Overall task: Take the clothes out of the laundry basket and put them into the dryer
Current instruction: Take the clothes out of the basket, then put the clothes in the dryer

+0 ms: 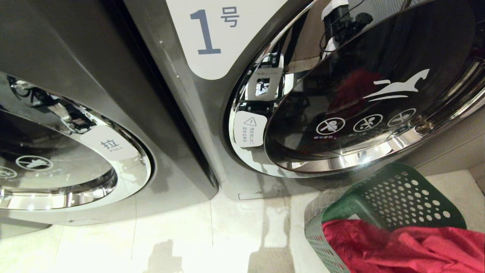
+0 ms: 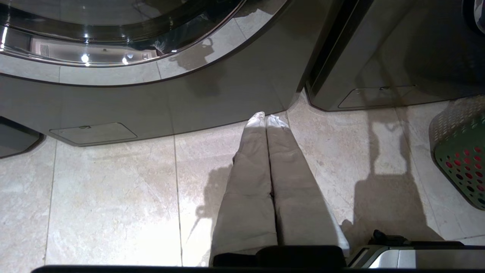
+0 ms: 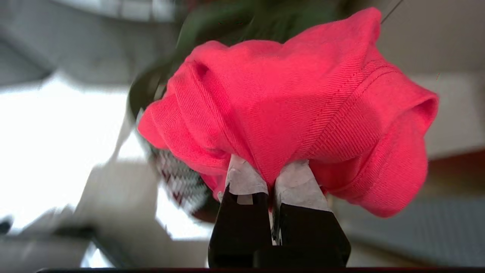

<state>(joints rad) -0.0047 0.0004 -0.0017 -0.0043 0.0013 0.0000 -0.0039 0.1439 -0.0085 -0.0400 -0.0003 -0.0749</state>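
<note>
The right claw (image 3: pixel 271 178) pinches a bunched fold of red cloth (image 3: pixel 295 102) between its white-taped fingertips (image 3: pixel 244 178), which stand almost together with the fabric squeezed between them. Behind the cloth, blurred, is the green basket (image 3: pixel 166 76). The left claw (image 2: pixel 266 120) hangs over the tiled floor (image 2: pixel 113 197) with its two long fingers pressed together, holding nothing, its tips near the foot of the dryer on that side.

In the head view, more red cloth (image 1: pixel 398 246) lies in the green perforated basket (image 1: pixel 398 193), which sits on the floor just below the closed round door (image 1: pixel 363 94) of the dryer labelled "1号" (image 1: pixel 214 26). The neighbouring machine's door (image 1: pixel 57 167), left of that dryer, reads "拉 PULL" (image 1: pixel 110 145).
</note>
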